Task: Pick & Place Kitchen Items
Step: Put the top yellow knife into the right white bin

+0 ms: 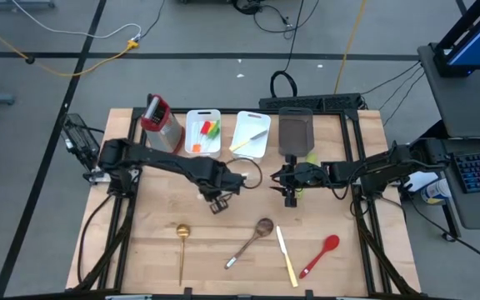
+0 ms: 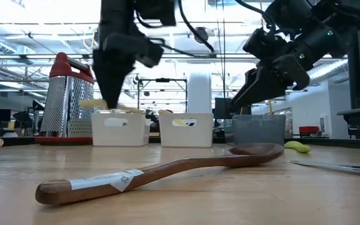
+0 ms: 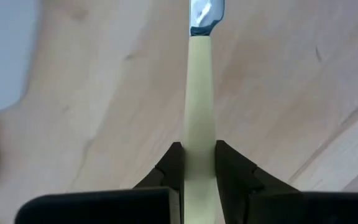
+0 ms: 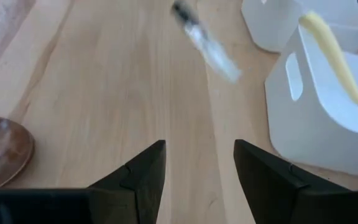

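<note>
Right now my left gripper [image 3: 199, 163] is clenched on a cream-handled knife [image 3: 199, 93], its fingers [image 3: 169, 168] pinching the handle from both sides with the metal blade pointing away from me. From overhead that gripper [image 1: 217, 202] hangs over the middle of the wooden table [image 1: 140, 250], in front of the white bins [image 1: 203, 133].

I judge the knife light and rigid, so it should not sag. The smooth plastic handle could swivel in a narrow pinch, though; holding near the handle's middle, as I do, seems the safest spot, well clear of the blade.

My right gripper [image 4: 197, 171] waits with its fingers spread and nothing between them, near the grey bin [image 1: 295, 133].

On the table near the front edge lie a brown wooden spoon [image 1: 251, 240], a second cream-handled knife [image 1: 286, 254], a red spoon [image 1: 319, 255] and a gold ladle [image 1: 182, 247]. The spoons look stiff and easy; their thin handles are where I would grasp.
</note>
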